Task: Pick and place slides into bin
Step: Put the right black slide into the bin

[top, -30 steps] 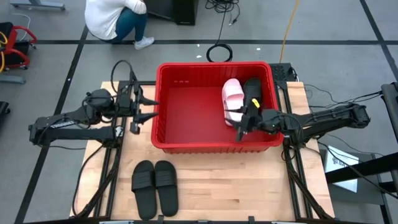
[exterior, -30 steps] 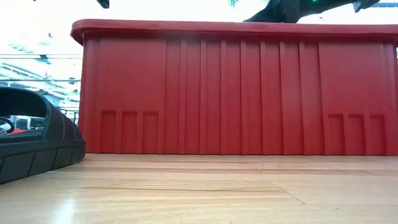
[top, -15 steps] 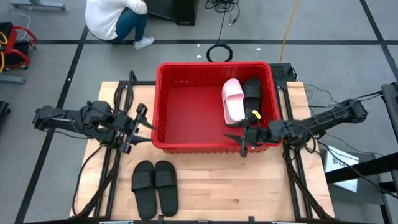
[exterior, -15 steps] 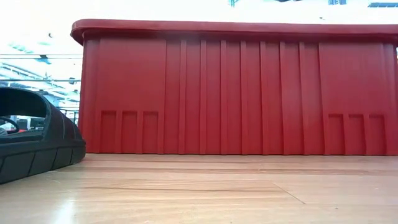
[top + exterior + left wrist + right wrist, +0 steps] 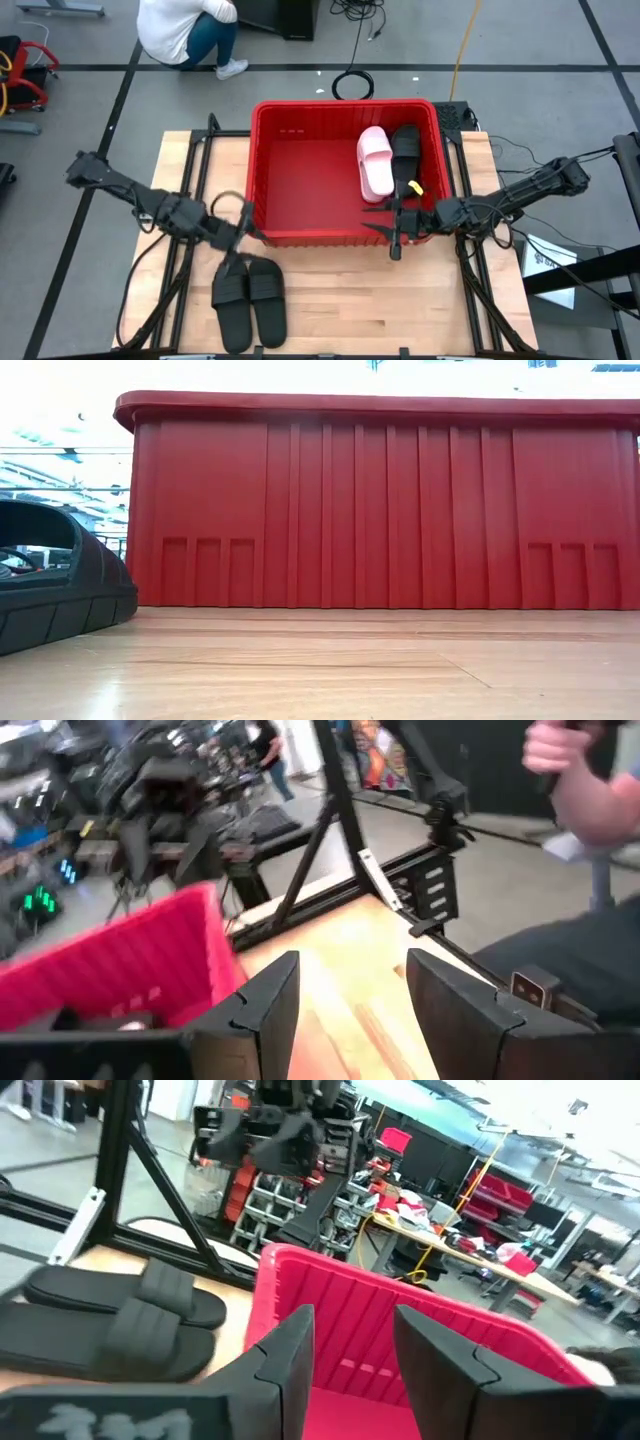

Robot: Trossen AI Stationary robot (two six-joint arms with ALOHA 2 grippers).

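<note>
The red bin (image 5: 300, 190) stands at the table's middle far side. A pale pink slide (image 5: 375, 163) and a black slide (image 5: 405, 155) lie side by side on its floor at the right. Two more black slides (image 5: 232, 300) (image 5: 268, 298) lie soles down on the table near the front edge; the right wrist view shows them too (image 5: 120, 1330). My left gripper (image 5: 238, 232) hangs open by the bin's near left corner, over the slides' far ends. My right gripper (image 5: 385, 238) is open above the bin's near wall, on its right side.
A person crouches on the floor beyond the far edge (image 5: 185, 30), and a hand (image 5: 560, 760) shows in the left wrist view. Bare wooden tabletop (image 5: 380, 300) lies right of the two slides. In the low view the bin's ribbed wall (image 5: 380, 510) fills the picture.
My left gripper has swung from the bin's left side toward the table's near edge and a little down, ending over the two black slides. My right gripper has drawn back from over the bin's inside to its near wall. The slides have not moved.
</note>
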